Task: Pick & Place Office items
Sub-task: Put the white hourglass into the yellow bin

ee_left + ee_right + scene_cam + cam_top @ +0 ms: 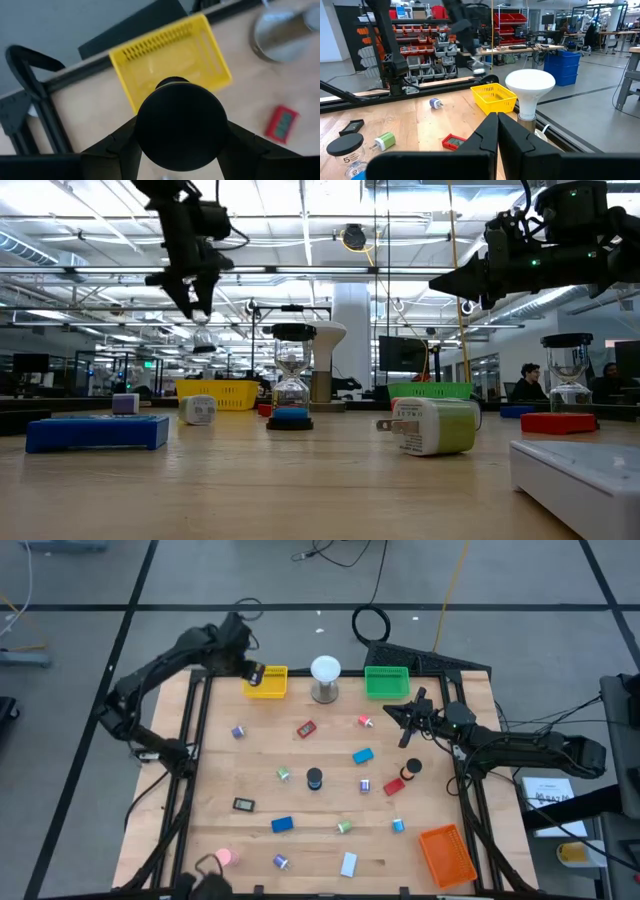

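The left gripper [180,132] is closed around an hourglass with black ends and holds it in the air above the yellow tray [266,682], which stands in the upper left part of the bench [330,865] in the high view. In the left wrist view the hourglass sits between the two dark fingers, and the yellow tray lies directly behind it and looks empty, as far as I can see. The hourglass is not yet released, so I judge that this item is just before its placing.

The right gripper [497,131] is clenched with nothing between its fingers. It waits at the right side of the bench in the high view, below the green tray [387,682].

Most of the work is left. Many office items are scattered on the wood: a red block [306,728] in the upper middle, a blue block [362,755] right of centre, another blue block [282,825] lower down, a second black-ended hourglass [315,778] in the centre, a white block [348,863] near the bottom edge, a pink disc [223,856] at the lower left, and some small plug-in chargers between them. The orange tray [447,852] at the lower right seems empty also. The green tray is empty too.
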{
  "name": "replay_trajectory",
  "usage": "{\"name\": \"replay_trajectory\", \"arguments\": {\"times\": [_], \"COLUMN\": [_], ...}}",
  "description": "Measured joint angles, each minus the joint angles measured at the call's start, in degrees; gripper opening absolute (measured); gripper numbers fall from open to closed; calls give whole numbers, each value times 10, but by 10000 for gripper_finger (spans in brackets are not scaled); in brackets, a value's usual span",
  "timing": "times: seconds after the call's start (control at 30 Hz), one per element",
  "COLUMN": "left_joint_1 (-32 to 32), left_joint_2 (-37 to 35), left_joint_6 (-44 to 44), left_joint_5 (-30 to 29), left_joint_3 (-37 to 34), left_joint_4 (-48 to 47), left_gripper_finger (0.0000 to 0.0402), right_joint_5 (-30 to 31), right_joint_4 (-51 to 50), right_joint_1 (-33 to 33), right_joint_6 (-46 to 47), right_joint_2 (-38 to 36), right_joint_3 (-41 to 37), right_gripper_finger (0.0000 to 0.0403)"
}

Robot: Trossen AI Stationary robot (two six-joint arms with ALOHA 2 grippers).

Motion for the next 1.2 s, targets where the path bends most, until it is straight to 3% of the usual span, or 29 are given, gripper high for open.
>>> {"name": "replay_trajectory", "arguments": {"times": [0.23,0.4,1.2], "left_joint_1": [30,46,52], "left_joint_2": [123,172,184], "left_joint_6": [28,28,36], "left_joint_5": [4,1,-23], "left_joint_3": [32,33,8], "left_joint_4": [8,42,80], "left_gripper_finger": [206,206,218], "right_joint_5": [0,-1,-15], "right_joint_4": [0,0,0], "right_joint_1": [0,0,0], "right_joint_6": [0,0,-4], "right_joint_2": [0,0,0], "right_joint_3": [0,0,0], "right_gripper_finger": [0,0,0]}}
